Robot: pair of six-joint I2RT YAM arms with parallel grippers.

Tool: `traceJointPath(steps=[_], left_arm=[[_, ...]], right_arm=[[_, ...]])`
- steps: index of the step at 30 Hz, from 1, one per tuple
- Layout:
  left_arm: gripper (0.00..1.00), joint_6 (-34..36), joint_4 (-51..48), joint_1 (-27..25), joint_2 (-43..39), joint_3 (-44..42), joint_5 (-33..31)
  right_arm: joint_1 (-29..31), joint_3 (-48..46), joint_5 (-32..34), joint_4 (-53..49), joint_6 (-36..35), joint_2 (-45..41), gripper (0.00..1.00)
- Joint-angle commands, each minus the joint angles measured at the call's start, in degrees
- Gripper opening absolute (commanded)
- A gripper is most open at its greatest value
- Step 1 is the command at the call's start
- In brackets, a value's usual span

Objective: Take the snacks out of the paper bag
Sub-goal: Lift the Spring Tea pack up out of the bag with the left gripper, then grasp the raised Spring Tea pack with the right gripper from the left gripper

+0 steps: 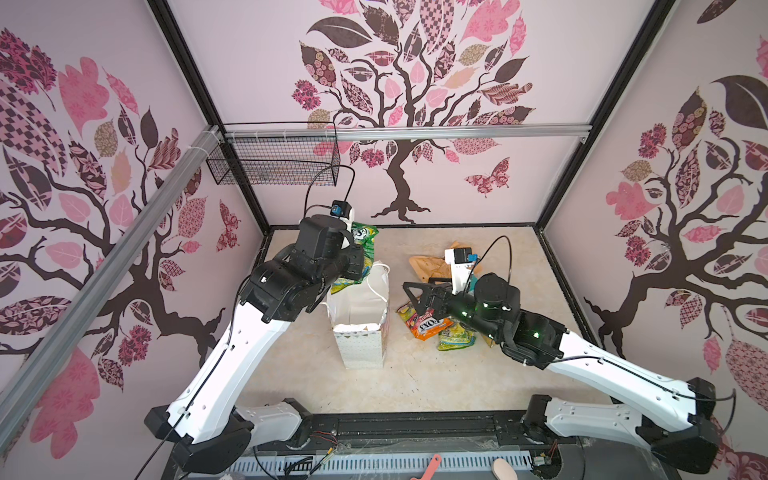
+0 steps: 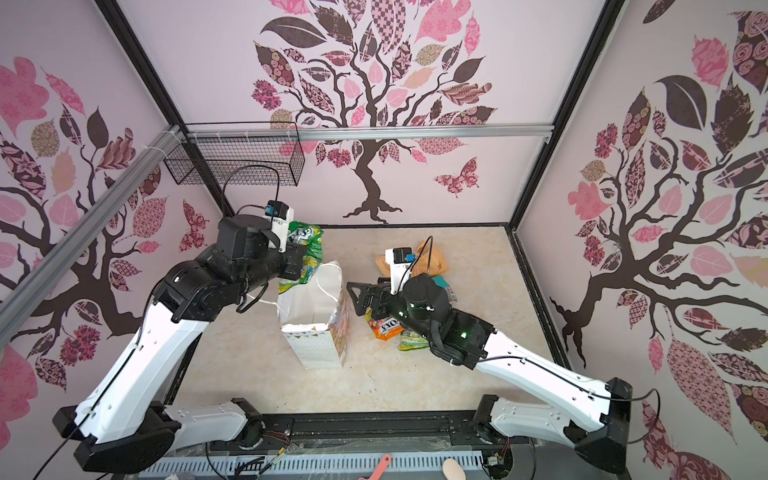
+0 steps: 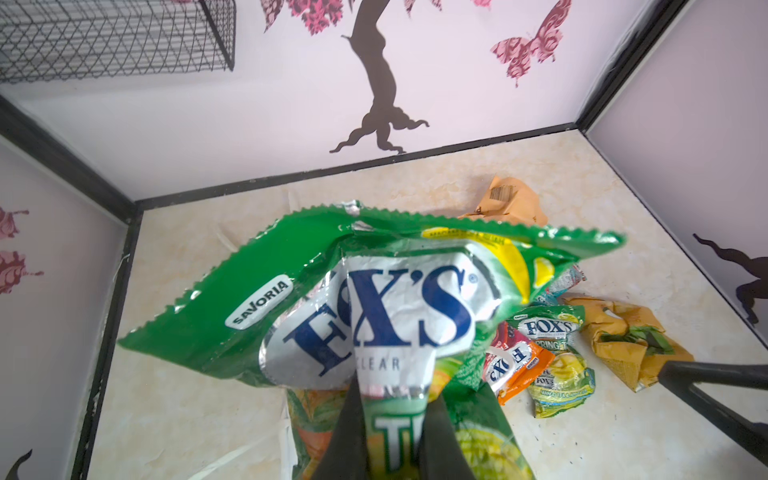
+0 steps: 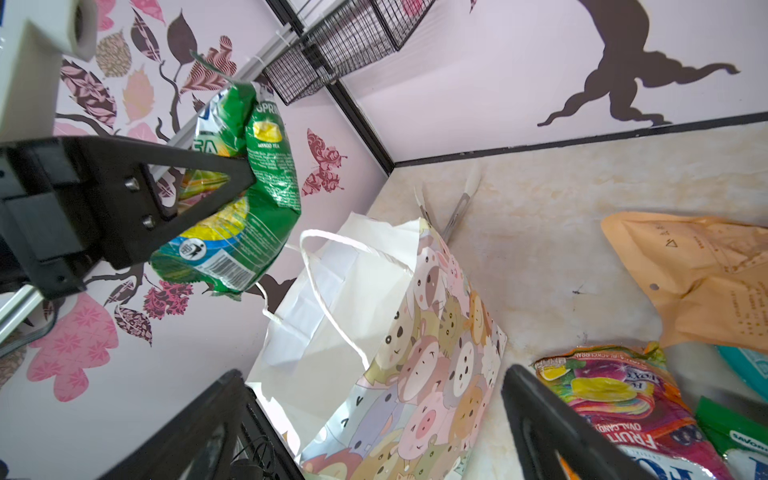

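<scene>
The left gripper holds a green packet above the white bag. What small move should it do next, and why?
The left gripper is shut on the green crinkly plastic FOX'S packet, which hangs above the tall white paper bag, seemingly clear of its rim. So probably: swing the packet sideways, towards the open right gripper, ready to hand over.

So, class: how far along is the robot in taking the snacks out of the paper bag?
Done: a tan packet, an orange-red packet and a green-yellow packet lie on the table beside the paper bag. In hand: the left gripper is shut on a green FOX'S packet, held clear of the bag; the right gripper is open and empty. Left: setting that packet down. The bag's visible inside shows only white.
</scene>
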Motion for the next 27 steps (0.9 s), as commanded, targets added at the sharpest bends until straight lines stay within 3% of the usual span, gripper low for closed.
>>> traceJointPath(steps=[1, 8, 14, 23, 27], left_arm=[[0.00, 1.3, 2.6, -3.7, 0.2, 5.2, -3.1], [0.00, 2.0, 3.9, -7.9, 3.0, 8.5, -5.9], [0.00, 4.1, 3.1, -14.1, 6.5, 10.5, -13.8], [0.00, 2.7, 3.1, -14.7, 7.3, 13.0, -10.9], [0.00, 2.0, 3.7, -14.7, 6.9, 12.4, -8.3]], right_arm=[[0.2, 3.3, 1.5, 1.1, -2.1, -2.1, 1.00], [0.2, 8.3, -3.6, 0.3, -2.8, 0.3, 0.99], [0.2, 12.2, -10.0, 1.3, -1.4, 4.0, 0.99], [0.2, 10.8, -9.7, 2.3, -1.8, 6.6, 0.91], [0.2, 10.5, -8.3, 2.4, -1.9, 6.7, 0.83]])
